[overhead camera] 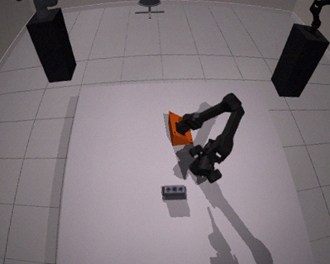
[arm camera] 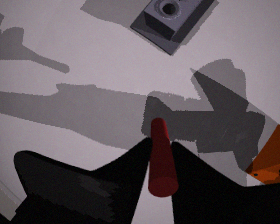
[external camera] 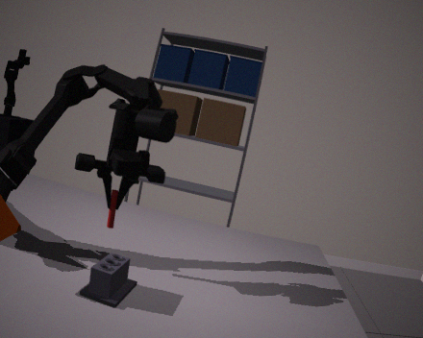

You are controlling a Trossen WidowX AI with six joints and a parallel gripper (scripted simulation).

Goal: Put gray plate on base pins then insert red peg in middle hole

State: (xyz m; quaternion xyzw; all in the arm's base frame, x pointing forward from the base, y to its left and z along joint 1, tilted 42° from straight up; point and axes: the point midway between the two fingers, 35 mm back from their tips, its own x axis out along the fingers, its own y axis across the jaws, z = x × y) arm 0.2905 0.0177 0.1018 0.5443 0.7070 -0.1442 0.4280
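The gray plate is a block with a row of three holes on top. It sits level on the wider dark base; the base's pins cannot be made out. My gripper points down and is shut on the red peg. The peg is nearly upright, its lower part sticking out below the fingertips, in the air above the table. In the top view the arm hides the peg, and the gripper is behind the plate and to its right.
An orange wedge-shaped mount stands behind the plate, under the arm's mounting end; it also shows at the left edge of the exterior view. A shelf with blue and brown boxes stands in the background. Arm shadows cross the white table.
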